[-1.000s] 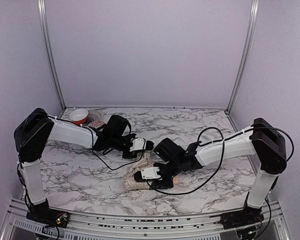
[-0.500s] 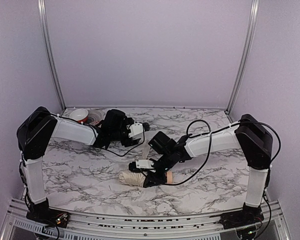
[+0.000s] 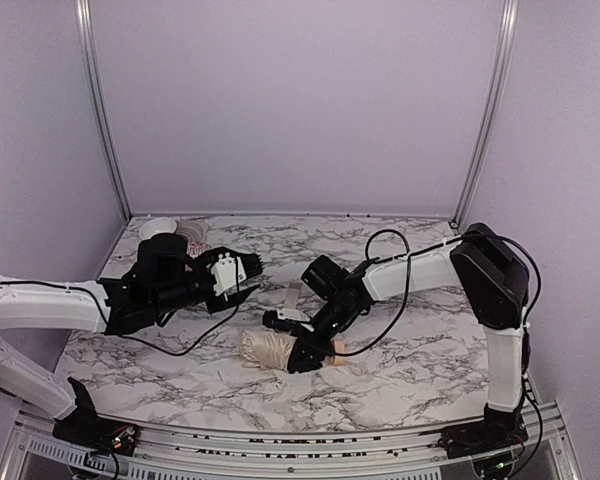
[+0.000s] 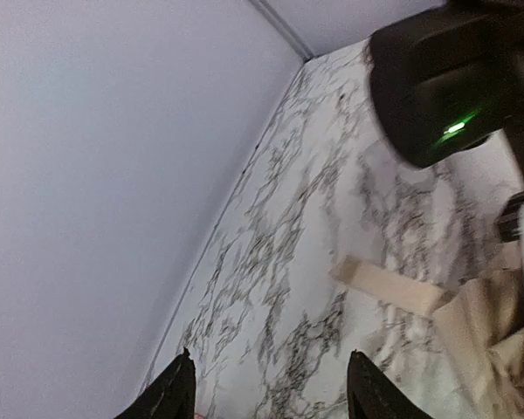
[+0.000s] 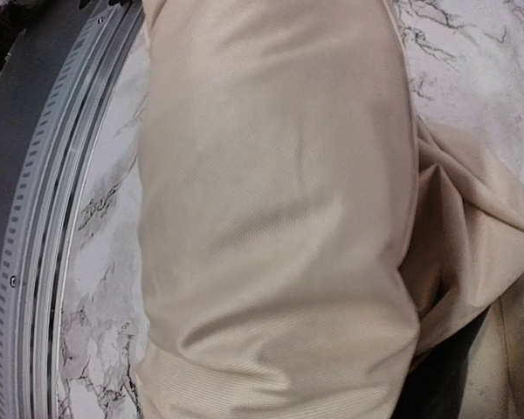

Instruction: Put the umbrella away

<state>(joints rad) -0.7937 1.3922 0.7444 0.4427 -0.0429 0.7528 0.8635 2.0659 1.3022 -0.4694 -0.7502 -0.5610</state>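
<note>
bowl: far-left corner | patterned item: beside bowl | marble table

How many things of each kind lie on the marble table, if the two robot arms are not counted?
Umbrella: 1
Bowl: 1
Small patterned thing beside the bowl, too small to name: 1
Plate: 1
Total: 4

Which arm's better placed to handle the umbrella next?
Right, probably. The right gripper is on the bundled umbrella, wrist view full of cream fabric. The left gripper sits apart, fingers open, empty.
</note>
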